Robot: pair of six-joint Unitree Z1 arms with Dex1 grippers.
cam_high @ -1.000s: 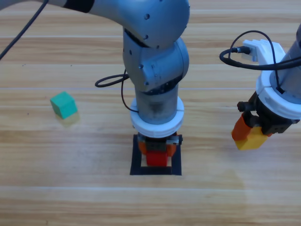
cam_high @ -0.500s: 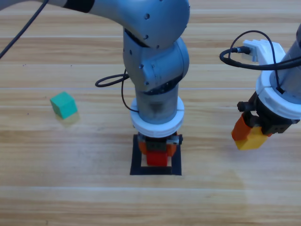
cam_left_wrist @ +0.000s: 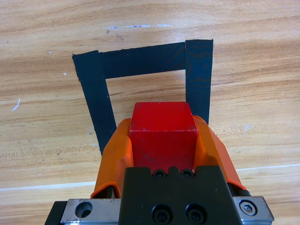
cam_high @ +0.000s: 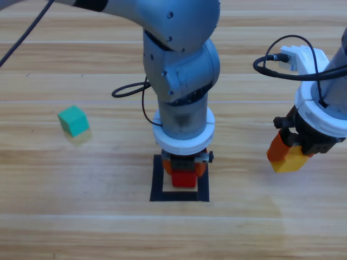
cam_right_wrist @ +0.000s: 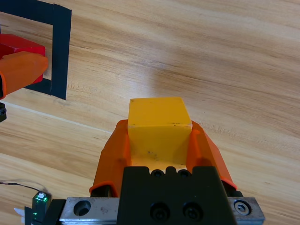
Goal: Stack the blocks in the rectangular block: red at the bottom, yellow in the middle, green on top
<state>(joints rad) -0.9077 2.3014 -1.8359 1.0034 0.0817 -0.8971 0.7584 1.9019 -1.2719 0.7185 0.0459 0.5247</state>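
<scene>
While the left gripper [cam_high: 184,172] clamps red [cam_left_wrist: 162,131], hiding the rectangular block's [cam_high: 157,179] centre, the right gripper [cam_high: 287,157] grips yellow [cam_right_wrist: 158,126].

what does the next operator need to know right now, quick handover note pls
Left gripper: shut on the red cube, over the black tape square; whether the cube touches the table cannot be told.
Right gripper: shut on the yellow cube, waiting off to the right of the square.
Green cube: loose on the table, far left.
Done: red and yellow picked up.
Left: release red in the square, stack yellow on it, then fetch green for the top.
</scene>
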